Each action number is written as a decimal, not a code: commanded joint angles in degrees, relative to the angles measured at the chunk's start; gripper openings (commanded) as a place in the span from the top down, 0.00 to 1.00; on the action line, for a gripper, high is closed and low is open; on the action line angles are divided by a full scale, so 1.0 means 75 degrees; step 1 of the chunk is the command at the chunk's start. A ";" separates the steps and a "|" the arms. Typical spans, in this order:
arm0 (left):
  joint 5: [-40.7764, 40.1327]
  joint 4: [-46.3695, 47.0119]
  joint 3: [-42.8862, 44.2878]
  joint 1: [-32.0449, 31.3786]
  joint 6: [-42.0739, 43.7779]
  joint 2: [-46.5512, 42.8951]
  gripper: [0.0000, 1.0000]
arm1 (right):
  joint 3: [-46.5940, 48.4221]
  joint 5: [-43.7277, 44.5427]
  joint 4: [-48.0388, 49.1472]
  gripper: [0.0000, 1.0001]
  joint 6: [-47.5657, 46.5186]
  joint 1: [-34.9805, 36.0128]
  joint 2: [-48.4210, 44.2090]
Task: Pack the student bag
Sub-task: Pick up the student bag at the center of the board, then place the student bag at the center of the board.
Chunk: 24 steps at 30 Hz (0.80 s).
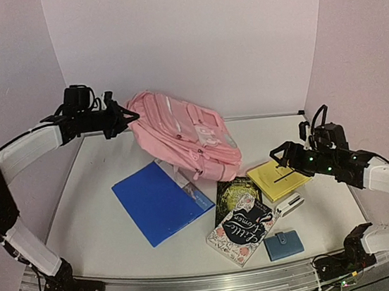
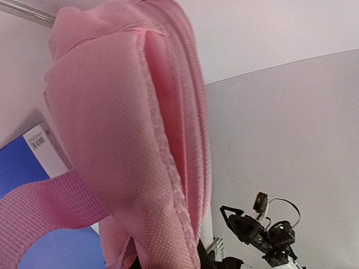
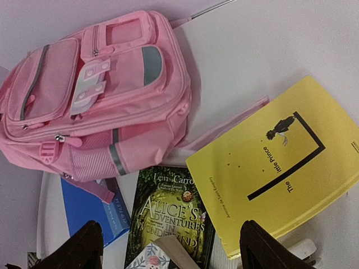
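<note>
The student bag (image 1: 183, 136), a big pink backpack, lies tilted at the back of the table, its front pockets showing in the right wrist view (image 3: 95, 95). My left gripper (image 1: 125, 116) is at the bag's top left corner, shut on the pink fabric, which fills the left wrist view (image 2: 129, 140) and hides the jaws. My right gripper (image 1: 281, 155) hovers open over the books at the right, apart from the bag. Its two dark fingers (image 3: 84, 246) stand wide apart with nothing between them.
In front of the bag lie a blue folder (image 1: 160, 199), a dark green Alice book (image 3: 168, 216), a yellow Little Prince book (image 3: 275, 168), a floral book (image 1: 241, 232), a small white object (image 1: 289, 206) and a blue wallet (image 1: 283, 244). Pale walls enclose three sides.
</note>
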 commanded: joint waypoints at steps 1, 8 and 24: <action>0.0080 0.0713 -0.2071 -0.0198 -0.0876 -0.2138 0.93 | 0.0044 -0.0152 0.0113 0.20 -0.0081 0.0270 -0.0309; -0.1515 -0.1989 -0.4399 -0.0255 -0.0173 -0.4458 0.31 | 0.0168 -0.0300 0.0038 0.20 -0.0151 0.0846 -0.0215; -0.4030 -0.2189 -0.4976 -0.0091 0.0664 -0.3698 0.00 | 0.0291 -0.0030 0.2464 0.40 0.0282 0.3312 0.2566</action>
